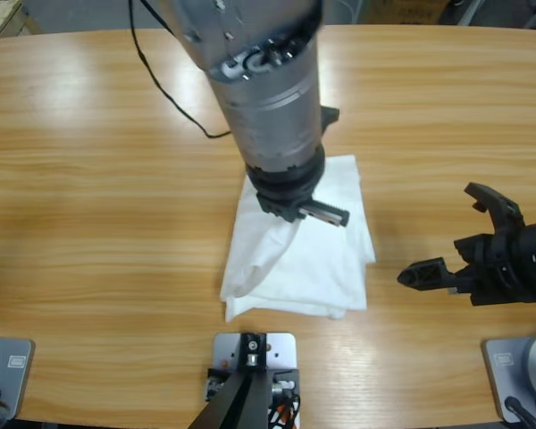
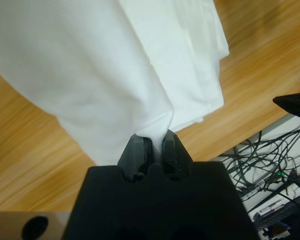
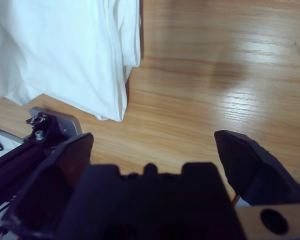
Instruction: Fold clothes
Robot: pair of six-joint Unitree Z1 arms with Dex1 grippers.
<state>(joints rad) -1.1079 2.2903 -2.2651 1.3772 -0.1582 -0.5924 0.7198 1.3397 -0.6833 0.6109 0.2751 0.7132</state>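
Left gripper (image 2: pixel 154 145): jaws pressed together, pinching a pulled-up fold of the white T-shirt (image 2: pixel 115 75). Cloth rises from the jaws and fans out toward 12 o'clock in the left wrist view. In the high view this gripper (image 1: pixel 297 210) sits over the shirt's upper middle, at the end of the big silver arm (image 1: pixel 263 89) that comes down from 12 o'clock. A black cable (image 1: pixel 165 89) trails off from that arm toward 11 o'clock.

Right gripper (image 1: pixel 456 246): jaws spread wide, nothing between them, over bare wood. It enters from the 3 o'clock edge, well apart from the shirt, open end facing 9 o'clock. In the right wrist view its gripper (image 3: pixel 152 150) looks onto the wooden table (image 3: pixel 215 75), with the shirt's layered edge (image 3: pixel 65 55) at 10 o'clock.

T-shirt (image 1: pixel 299 259): folded into a rough, rumpled rectangle near table centre, slightly toward 6 o'clock. Stacked edges show along its 3 o'clock side; one ridge of cloth runs from the pinch down to the corner at 7 o'clock.

Table (image 1: pixel 89 197): long, light wood grain.
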